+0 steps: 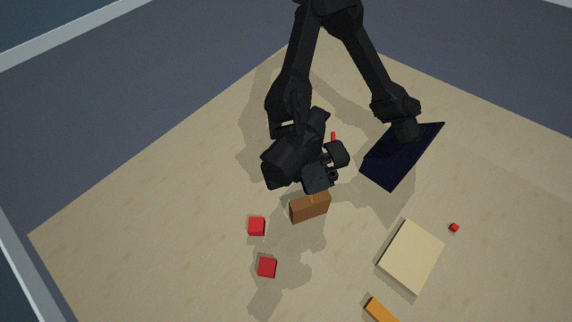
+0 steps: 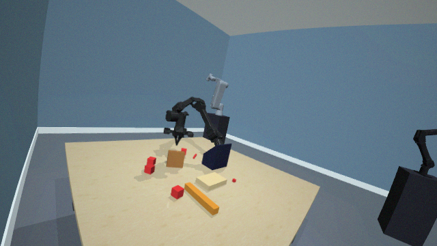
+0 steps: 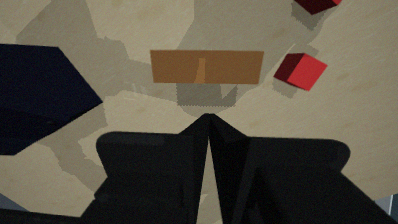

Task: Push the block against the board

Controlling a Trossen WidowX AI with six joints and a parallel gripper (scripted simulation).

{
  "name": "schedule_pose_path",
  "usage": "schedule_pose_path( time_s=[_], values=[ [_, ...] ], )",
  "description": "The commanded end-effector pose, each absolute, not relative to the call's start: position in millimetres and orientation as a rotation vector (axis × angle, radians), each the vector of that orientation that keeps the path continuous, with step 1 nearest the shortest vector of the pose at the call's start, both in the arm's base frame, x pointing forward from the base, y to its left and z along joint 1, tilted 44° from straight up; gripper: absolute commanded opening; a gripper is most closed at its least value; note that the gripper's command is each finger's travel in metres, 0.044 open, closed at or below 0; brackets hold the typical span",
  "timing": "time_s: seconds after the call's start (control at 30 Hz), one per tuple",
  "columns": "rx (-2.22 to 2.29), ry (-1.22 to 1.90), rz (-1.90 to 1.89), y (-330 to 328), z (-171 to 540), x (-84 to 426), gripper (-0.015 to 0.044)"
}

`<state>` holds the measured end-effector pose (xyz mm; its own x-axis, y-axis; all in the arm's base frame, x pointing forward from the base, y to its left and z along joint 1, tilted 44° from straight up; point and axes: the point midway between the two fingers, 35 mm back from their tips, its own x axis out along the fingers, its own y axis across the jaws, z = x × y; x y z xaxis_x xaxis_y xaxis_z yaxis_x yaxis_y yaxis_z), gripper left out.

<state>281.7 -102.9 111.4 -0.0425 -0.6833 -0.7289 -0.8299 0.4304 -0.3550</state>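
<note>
The square brown block [image 1: 311,215] [image 2: 175,160] [image 3: 230,69] stands on edge near the dark base. The flat cream board [image 1: 411,257] [image 2: 211,179] lies apart from it, nearer the front in the exterior view. My gripper [image 2: 177,143] [image 3: 208,118] is shut and empty, pointing down. Its tips hang above the table on the robot's side of the brown block, with no contact visible. In the top view the gripper's body hides its tips.
An orange bar [image 1: 382,311] [image 2: 201,199] lies in front of the cream board. Two red cubes [image 1: 256,226] [image 1: 267,267] are beside the brown block. A tiny red cube [image 1: 454,227] [image 2: 233,180] is beside the cream board. The dark base [image 1: 380,165] [image 2: 216,158] [image 3: 40,80] stands nearby.
</note>
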Motion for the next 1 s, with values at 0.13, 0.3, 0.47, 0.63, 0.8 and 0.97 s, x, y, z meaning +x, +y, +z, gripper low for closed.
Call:
schedule_pose_path(
  time_s=[0.13, 0.3, 0.47, 0.63, 0.8, 0.97],
  values=[
    [-1.303, 1.798, 0.203, -136, 80, 275, 0.0],
    [-1.302, 1.798, 0.204, -135, 79, 276, 0.0],
    [-1.302, 1.797, 0.204, -131, 75, 280, 0.0],
    [-1.301, 1.797, 0.205, -128, 72, 284, 0.0],
    [-1.301, 1.796, 0.205, -124, 68, 288, 0.0],
    [-1.3, 1.796, 0.206, -120, 64, 292, 0.0]
  ],
)
